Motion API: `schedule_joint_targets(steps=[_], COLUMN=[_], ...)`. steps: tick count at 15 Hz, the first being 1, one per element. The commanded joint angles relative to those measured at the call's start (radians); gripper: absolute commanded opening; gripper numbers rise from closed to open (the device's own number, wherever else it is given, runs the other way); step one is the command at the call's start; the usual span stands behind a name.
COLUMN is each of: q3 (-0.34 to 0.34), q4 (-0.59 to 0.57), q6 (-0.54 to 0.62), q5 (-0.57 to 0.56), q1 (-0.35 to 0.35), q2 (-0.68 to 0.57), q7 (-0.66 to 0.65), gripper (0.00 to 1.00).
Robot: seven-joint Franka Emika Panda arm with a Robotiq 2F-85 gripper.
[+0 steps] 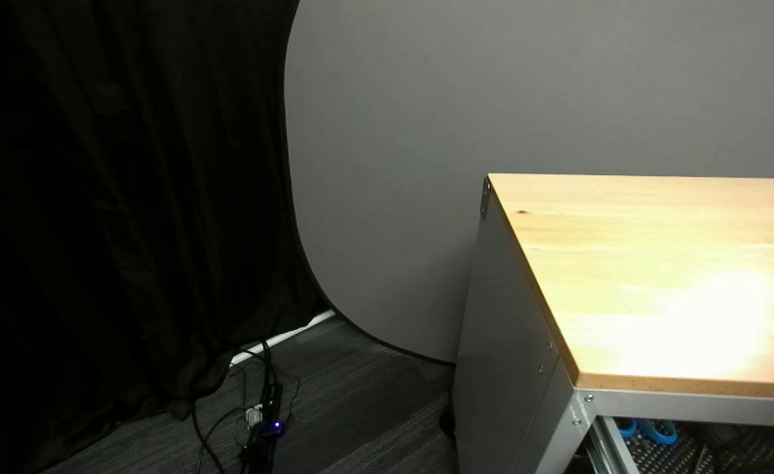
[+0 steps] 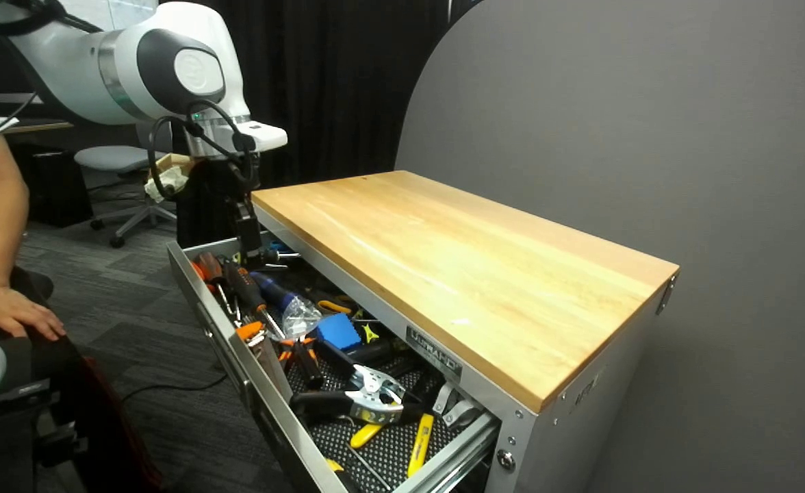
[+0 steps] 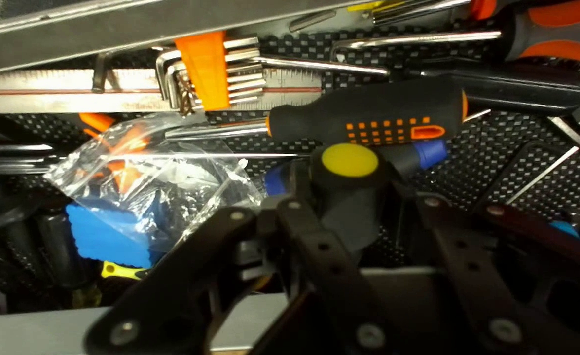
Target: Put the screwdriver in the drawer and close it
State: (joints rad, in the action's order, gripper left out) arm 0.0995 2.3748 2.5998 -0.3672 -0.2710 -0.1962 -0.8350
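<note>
Pincer (image 3: pixel 350 195), narrowed about what I judge to be the yellow-capped screwdriver (image 3: pixel 350 159), low over other tools (image 3: pixel 388 111) in the pulled-out drawer (image 2: pixel 250 366). Step in hand: placement, probably. Next, I should let go, rise clear, then push the drawer home.

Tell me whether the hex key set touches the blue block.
Apart. The wrist view shows it: a metal shaft and the clear bag lie between the hex key set and the blue block.
</note>
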Motion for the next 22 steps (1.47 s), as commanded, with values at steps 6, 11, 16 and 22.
schedule_joint_targets(steps=[6, 11, 16, 22], q3=[0.004, 0.053, 0.019, -0.027], q4=[-0.049, -0.045, -0.052, 0.013], q6=[-0.028, -0.128, -0.447, -0.532], q5=[0.040, 0.238, 0.287, 0.275], q1=[-0.020, 0.034, 0.082, 0.170], q2=[-0.028, 0.035, 0.156, 0.267], q7=[-0.021, 0.274, 0.482, 0.590], gripper=[0.98, 1.00, 1.00, 1.00])
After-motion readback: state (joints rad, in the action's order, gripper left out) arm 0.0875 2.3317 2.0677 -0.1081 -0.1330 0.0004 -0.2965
